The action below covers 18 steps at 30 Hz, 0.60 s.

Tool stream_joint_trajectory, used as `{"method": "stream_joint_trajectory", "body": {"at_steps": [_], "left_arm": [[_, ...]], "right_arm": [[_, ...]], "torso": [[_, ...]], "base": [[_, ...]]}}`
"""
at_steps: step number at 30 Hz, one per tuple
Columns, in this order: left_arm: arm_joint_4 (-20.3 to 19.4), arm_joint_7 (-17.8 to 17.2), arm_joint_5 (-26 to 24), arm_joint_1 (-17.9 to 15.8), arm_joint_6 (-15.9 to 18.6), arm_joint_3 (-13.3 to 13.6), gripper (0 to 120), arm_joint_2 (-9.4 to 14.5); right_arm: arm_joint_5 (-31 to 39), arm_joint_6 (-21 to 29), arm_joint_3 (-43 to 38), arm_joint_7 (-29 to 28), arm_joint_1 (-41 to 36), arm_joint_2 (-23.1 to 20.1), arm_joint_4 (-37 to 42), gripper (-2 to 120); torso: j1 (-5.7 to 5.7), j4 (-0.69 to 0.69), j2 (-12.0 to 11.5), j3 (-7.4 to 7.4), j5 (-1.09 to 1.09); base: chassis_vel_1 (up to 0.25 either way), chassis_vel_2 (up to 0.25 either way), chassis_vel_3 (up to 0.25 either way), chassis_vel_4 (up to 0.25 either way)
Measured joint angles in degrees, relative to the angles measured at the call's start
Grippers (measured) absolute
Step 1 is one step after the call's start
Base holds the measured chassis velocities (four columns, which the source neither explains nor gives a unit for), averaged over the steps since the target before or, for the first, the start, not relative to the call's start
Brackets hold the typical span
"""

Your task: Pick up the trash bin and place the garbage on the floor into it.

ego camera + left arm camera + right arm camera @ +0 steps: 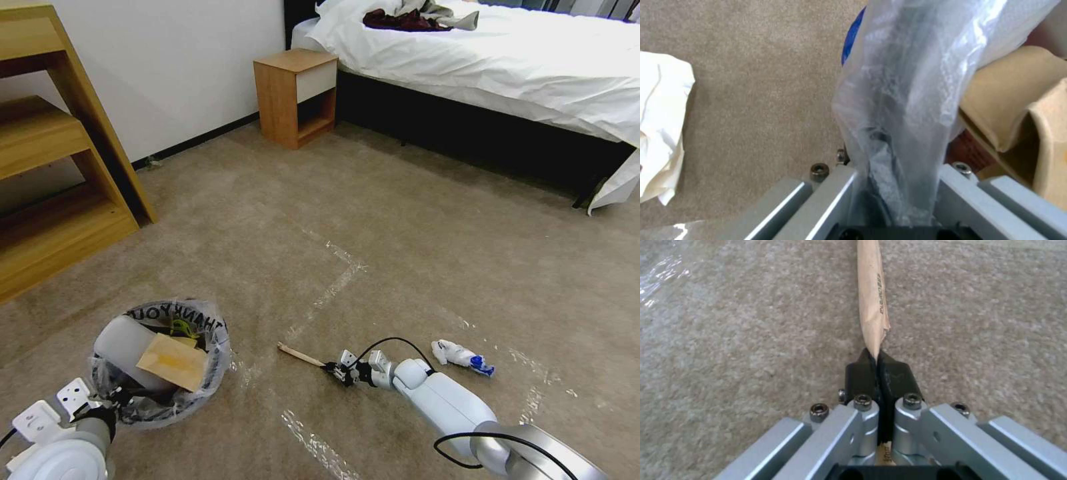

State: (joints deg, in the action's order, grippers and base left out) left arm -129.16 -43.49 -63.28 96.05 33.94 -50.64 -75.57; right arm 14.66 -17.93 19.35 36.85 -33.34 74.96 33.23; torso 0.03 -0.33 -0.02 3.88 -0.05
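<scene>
Right gripper [878, 365] is pinching the brown paper wrapper (jaws pressed together) at the floor [413, 253]; left gripper [893, 196] is clamping the trash bin [160, 363] liner rim

wooden nightstand [297, 97], white bed [507, 60], wooden shelf [53, 153]

Head camera looks down across the floor [400, 220]; wrist cameras sit close behind their grippers, sharing that carpet
</scene>
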Motion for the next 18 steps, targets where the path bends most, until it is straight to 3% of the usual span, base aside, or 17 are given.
{"method": "stream_joint_trajectory", "body": {"at_steps": [8,18], "left_arm": [[-2.67,-0.82,-1.72,1.43,0.66,-1.17,0,-0.18],[-5.17,-2.15,-4.22,1.99,1.05,-2.03,0,-0.44]], "right_arm": [[-1.22,-4.47,-8.38,-1.29,3.02,-2.86,9.43,0],[11.85,-2.36,-13.32,-5.16,5.29,-14.54,31.95,0]], "torso": [[0.0,0.0,0.01,-0.02,-0.04],[0.0,-0.05,0.02,-0.03,-0.03]], "base": [[0.0,0.0,0.0,0.0],[0.0,0.0,0.0,0.0]]}}
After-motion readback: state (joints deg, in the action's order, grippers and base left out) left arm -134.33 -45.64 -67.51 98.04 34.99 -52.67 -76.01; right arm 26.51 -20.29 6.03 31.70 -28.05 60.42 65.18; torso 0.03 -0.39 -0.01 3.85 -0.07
